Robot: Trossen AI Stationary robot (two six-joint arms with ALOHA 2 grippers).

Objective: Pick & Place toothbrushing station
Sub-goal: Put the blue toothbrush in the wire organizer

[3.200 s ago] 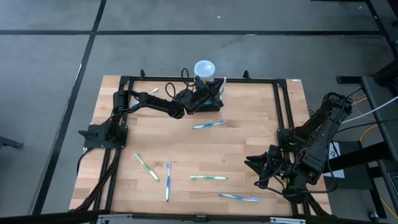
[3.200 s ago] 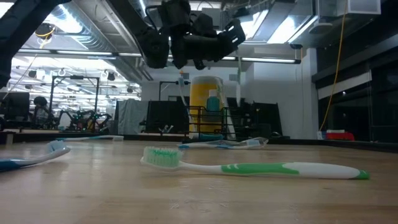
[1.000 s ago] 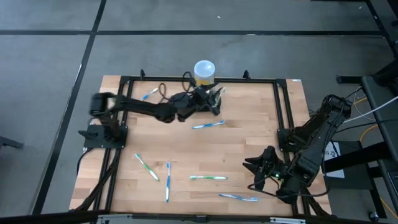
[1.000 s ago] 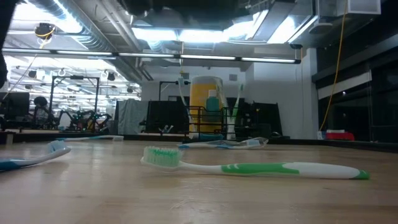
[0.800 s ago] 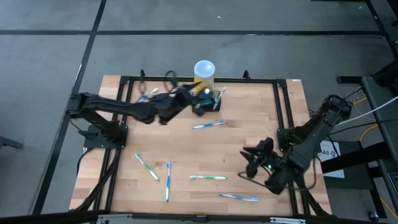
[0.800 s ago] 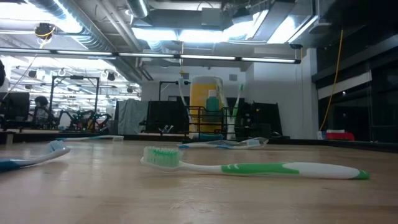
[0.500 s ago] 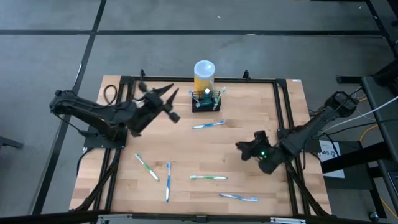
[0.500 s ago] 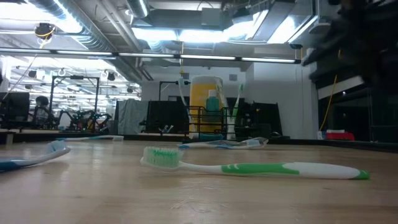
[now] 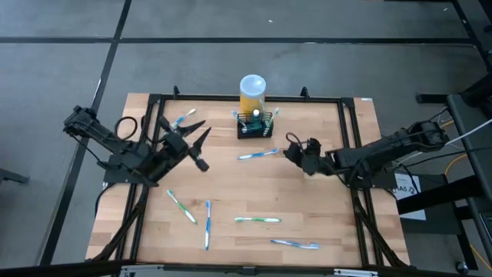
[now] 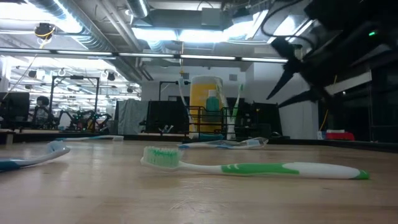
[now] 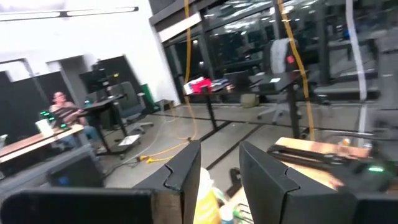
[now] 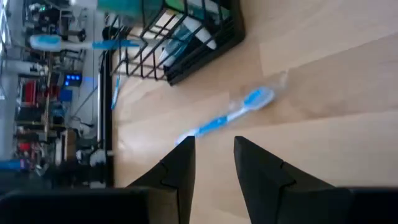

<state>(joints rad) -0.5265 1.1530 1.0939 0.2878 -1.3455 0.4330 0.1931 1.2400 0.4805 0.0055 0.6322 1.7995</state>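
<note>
The left gripper, earlier closed over the toothbrushing station, is now withdrawn well to that holder's left, fingers spread. The right gripper, earlier at the table's near right corner, is now extended to just beside the blue toothbrush, fingers parted.

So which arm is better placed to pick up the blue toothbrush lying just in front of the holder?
Right. Its tool hangs open beside the blue toothbrush, which fills its wrist view along with the holder. The left tool, also open, sits farther off.
</note>
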